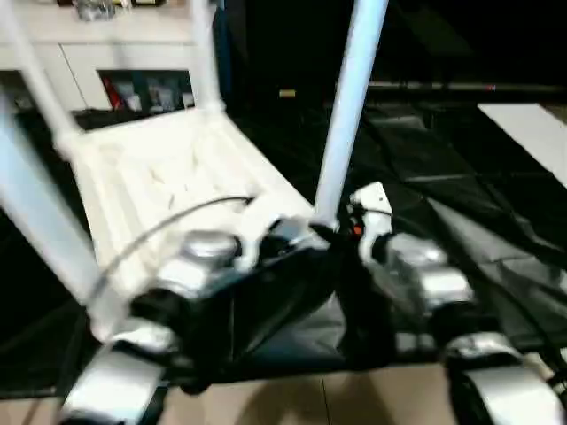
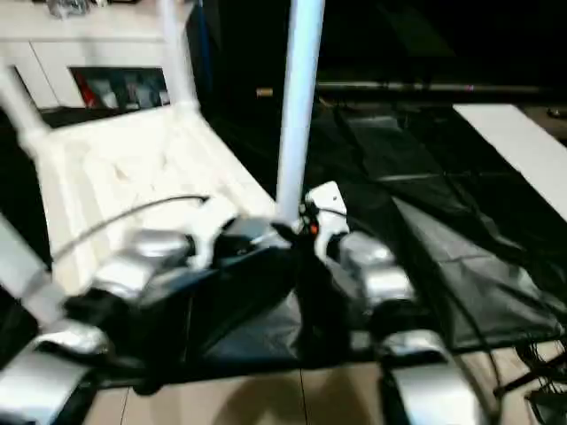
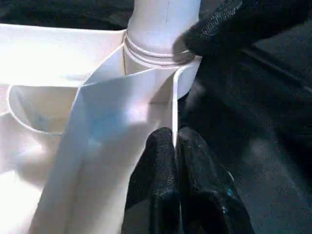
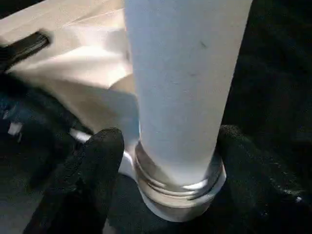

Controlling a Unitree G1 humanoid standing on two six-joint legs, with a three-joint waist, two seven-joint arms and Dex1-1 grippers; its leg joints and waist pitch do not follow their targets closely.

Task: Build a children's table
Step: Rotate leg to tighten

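The tabletop (image 1: 168, 186) is seen upside down on a black sheet (image 1: 443, 168), a leg (image 4: 185, 92) seated upright in its near corner socket (image 4: 180, 195). Its thin rim is pinched by the left end effector (image 3: 176, 146). The right end effector (image 4: 170, 161) is spread around the leg's base.

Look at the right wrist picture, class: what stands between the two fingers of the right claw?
The white table leg stands between the two black fingers, just above the corner socket of the upturned tabletop.
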